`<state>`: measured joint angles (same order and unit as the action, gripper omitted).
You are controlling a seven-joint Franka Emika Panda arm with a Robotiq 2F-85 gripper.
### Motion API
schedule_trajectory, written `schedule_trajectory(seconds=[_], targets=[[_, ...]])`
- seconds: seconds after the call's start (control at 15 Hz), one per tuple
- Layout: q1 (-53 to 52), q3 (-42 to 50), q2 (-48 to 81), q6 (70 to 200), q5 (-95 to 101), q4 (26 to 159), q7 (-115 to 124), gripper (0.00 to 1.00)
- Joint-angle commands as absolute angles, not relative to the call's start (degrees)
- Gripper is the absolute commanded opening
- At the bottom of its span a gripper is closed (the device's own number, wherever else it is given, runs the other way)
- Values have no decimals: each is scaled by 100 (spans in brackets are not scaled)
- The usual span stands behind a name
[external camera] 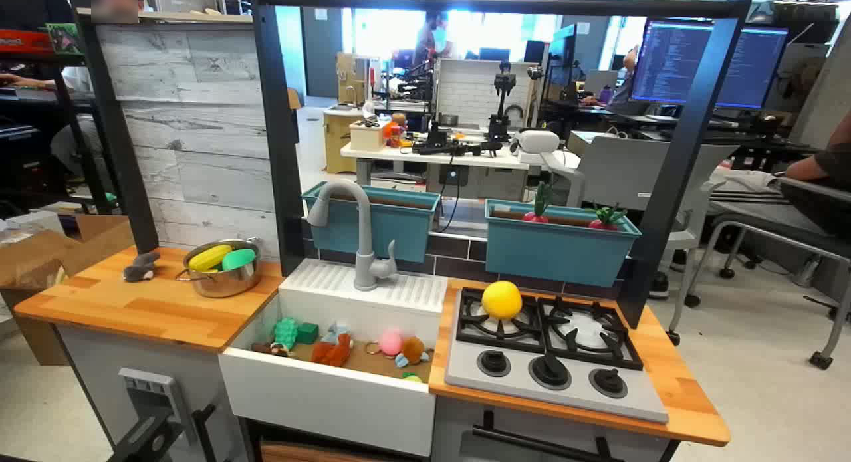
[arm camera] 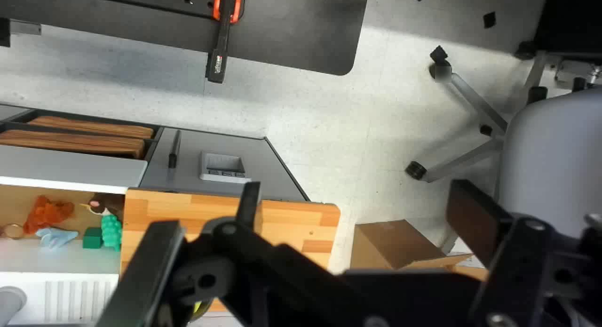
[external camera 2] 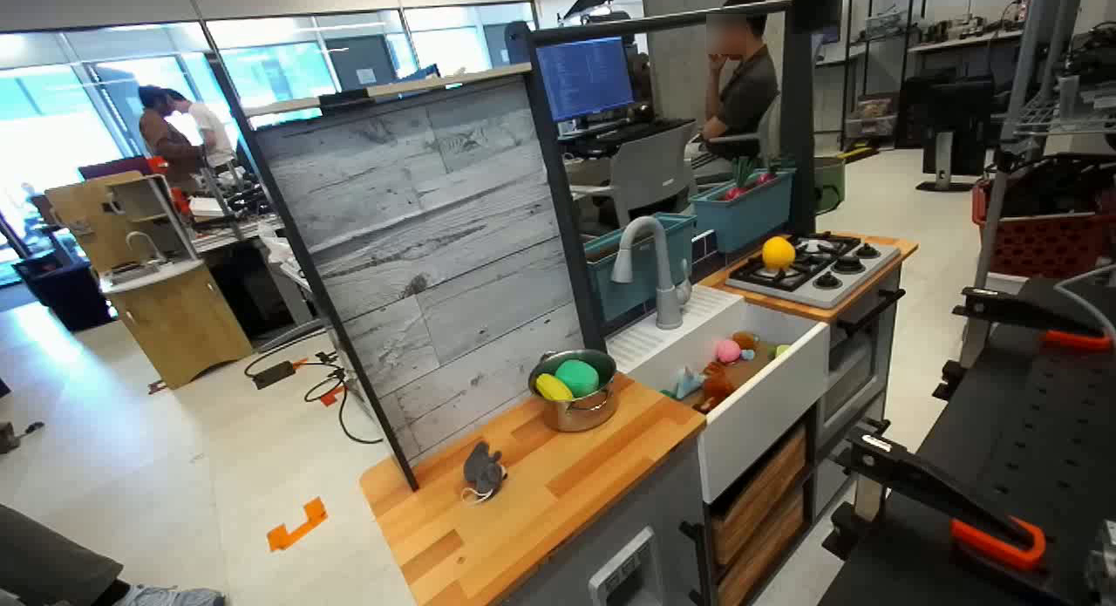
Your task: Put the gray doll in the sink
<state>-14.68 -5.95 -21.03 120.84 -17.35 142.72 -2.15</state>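
The gray doll lies on the left part of the wooden counter, near the wood-look panel. It also shows in an exterior view with a pale string-like piece beside it. The white sink is to the right of that counter, below the gray faucet; it shows too in an exterior view and at the left of the wrist view. My gripper is open, with nothing between its fingers. Counter edge, floor and a cardboard box show beyond it. The doll does not show in the wrist view. The gripper shows in neither exterior view.
A metal pot with yellow and green toys stands between doll and sink. Several toys, such as a pink ball, lie in the sink. The faucet and dark frame posts rise there. A yellow ball sits on the stove.
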Motion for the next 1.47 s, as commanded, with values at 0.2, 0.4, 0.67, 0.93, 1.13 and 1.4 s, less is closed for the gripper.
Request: schedule_trajectory(seconds=[0.2,0.4,0.67,0.93,1.13,1.4], targets=[[-1382,-676,-2105,12066,-1765,14257,-239,100],[-1382,-676,-2105,12066,-1765,14257,-239,100],[-1382,-676,-2105,12066,-1765,14257,-239,100],[-1382,-676,-2105,12066,-1765,14256,-239,100],[-1381,-691,-2048,12181,-1757,14269,-250,100],[-1437,-759,-1010,13353,-1803,14118,-562,100]])
